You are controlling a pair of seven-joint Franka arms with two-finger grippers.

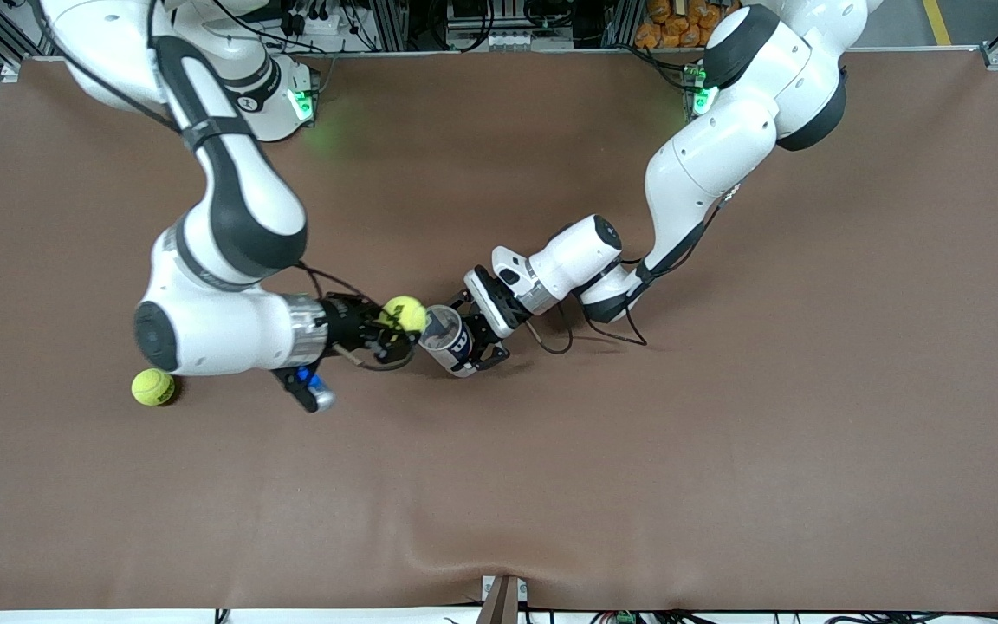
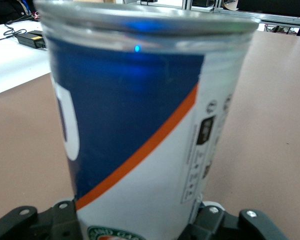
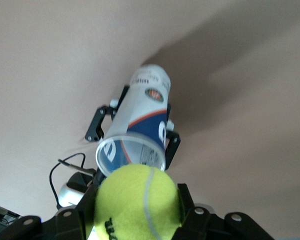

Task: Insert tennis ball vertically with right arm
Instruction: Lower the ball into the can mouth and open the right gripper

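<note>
- Two tennis balls are in sight: one sits clamped between the fingers of my right gripper [image 1: 392, 328], the other lies on the brown table [image 1: 724, 451].
- My held tennis ball [image 1: 405, 313] hangs just beside the open mouth of the can [image 1: 449, 338], almost touching its rim; in my right wrist view the ball [image 3: 137, 202] sits right at the rim of the can [image 3: 140, 130].
- My left gripper [image 1: 475, 340] is closed on the can's body, holding it up off the table, mouth turned toward my right gripper.
- That can is blue and white with an orange stripe [image 2: 140, 150].
- Loose tennis ball [image 1: 153, 386] rests on the table below my right arm's elbow, well apart from my right gripper.
</note>
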